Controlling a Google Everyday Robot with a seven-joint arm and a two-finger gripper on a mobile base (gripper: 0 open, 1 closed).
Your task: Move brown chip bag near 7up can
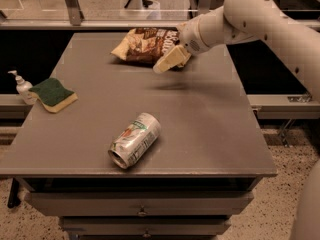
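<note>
The brown chip bag (145, 46) lies at the far middle of the grey table (210, 129), dark brown with cream ends and white lettering. The 7up can (134, 140) lies on its side near the front middle, open end toward the front left. My gripper (170, 62) comes in from the upper right on a white arm and hovers at the bag's right end, just above the table. Its cream fingers (175, 56) partly cover the bag's right edge.
A green-and-yellow sponge (53, 94) lies at the table's left edge. A small white pump bottle (22, 86) stands just left of it. A rail and glass panel run behind the table. Drawers sit below the front edge.
</note>
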